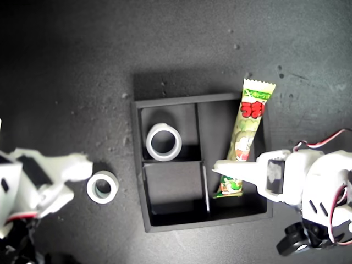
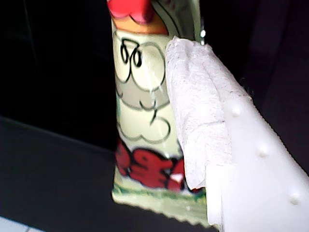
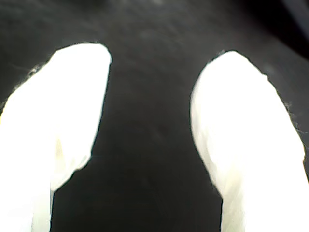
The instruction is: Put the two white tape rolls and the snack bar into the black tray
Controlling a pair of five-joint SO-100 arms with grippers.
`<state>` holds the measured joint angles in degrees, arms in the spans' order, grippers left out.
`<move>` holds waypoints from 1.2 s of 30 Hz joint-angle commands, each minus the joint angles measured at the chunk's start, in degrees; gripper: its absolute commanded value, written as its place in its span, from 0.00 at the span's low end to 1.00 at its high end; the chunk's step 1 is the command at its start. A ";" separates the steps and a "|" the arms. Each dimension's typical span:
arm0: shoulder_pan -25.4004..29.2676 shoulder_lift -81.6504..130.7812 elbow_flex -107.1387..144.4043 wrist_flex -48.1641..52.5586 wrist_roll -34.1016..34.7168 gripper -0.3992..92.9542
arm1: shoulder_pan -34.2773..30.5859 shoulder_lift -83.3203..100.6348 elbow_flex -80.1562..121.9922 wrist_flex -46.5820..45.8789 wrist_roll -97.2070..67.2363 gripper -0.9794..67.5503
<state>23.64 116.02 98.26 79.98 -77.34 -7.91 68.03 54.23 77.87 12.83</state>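
Note:
The black tray (image 1: 137, 165) sits mid-table. The wider white tape roll (image 1: 151, 142) lies in its small far compartment. The smaller roll (image 1: 103, 177) lies on the table just off the tray, toward the exterior view's left. The snack bar (image 1: 248, 124) slants along the long compartment, its far crimped end poking over the tray wall. My first gripper (image 1: 223, 168) is shut on the bar's near end; one padded finger (image 2: 203, 106) presses the wrapper (image 2: 142, 121), the other is hidden. My second gripper (image 1: 71, 184) stands open beside the smaller roll, its fingers (image 3: 72, 111) apart over bare table.
The table is dark and matte, with small specks (image 1: 236, 47) at the far side. The tray's near small compartment (image 1: 176, 187) holds nothing. The first arm's body and red wires (image 1: 324, 187) fill the exterior view's lower right.

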 commanded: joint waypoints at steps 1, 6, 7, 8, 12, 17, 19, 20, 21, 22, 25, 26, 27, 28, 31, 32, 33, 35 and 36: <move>5.54 -2.55 9.14 -13.10 -2.64 0.13 | 0.35 0.70 -8.35 4.39 1.32 0.31; 6.68 -9.58 12.83 -20.74 -4.48 0.14 | 5.36 0.70 -25.22 15.56 18.46 0.01; 6.68 -9.76 14.41 -22.50 -4.75 0.14 | 6.59 0.79 -28.83 19.07 23.47 0.01; 6.68 -9.93 15.73 -23.99 -5.19 0.14 | 7.47 0.97 -32.26 22.06 27.95 0.01; 7.65 -10.37 18.63 -28.92 -5.54 0.14 | 8.53 5.27 -35.95 25.31 42.01 0.01; 8.09 -12.48 18.72 -32.26 -4.39 0.13 | 10.63 19.07 -15.38 25.22 57.92 0.00; 7.91 -13.54 19.34 -33.31 -4.13 0.14 | 10.81 24.87 -5.89 22.85 62.40 0.00; 7.73 -13.89 19.60 -33.75 -4.04 0.14 | 10.46 29.00 0.53 19.34 63.63 0.00; 7.65 -14.24 19.86 -33.84 -4.13 0.14 | 10.20 33.57 7.38 15.47 65.04 0.00; 7.47 -14.50 20.04 -33.93 -4.13 0.14 | 9.93 38.67 14.77 11.07 65.74 0.00; 6.86 -15.64 20.13 -33.93 -3.87 0.14 | 8.53 50.98 31.90 2.02 67.59 0.00; 6.59 -16.17 19.95 -33.93 -3.78 0.14 | 7.91 54.05 36.39 0.18 68.20 0.00; 6.42 -16.79 19.78 -34.01 -3.69 0.14 | 7.12 56.69 40.61 -1.32 68.64 0.00; 6.33 -17.58 19.51 -34.01 -3.69 0.14 | 5.98 59.59 45.09 -2.99 69.35 0.00; 5.45 -21.09 18.46 -34.01 -4.13 0.06 | 3.34 69.43 59.50 -10.81 69.52 0.00; 5.01 -22.32 18.19 -34.19 -4.39 0.02 | 2.64 73.04 64.51 -14.06 69.17 0.00; 4.48 -23.38 17.67 -34.37 -4.31 0.01 | 2.02 76.64 69.61 -17.58 68.20 0.00; 3.52 -24.26 16.61 -33.66 -3.96 0.01 | 1.67 81.74 77.61 -21.71 67.06 0.00; 2.90 -23.91 15.73 -32.08 -3.52 0.01 | 1.67 83.32 81.12 -23.55 66.53 0.00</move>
<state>28.30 92.29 117.07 46.32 -81.56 -5.45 146.34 125.42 60.56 80.60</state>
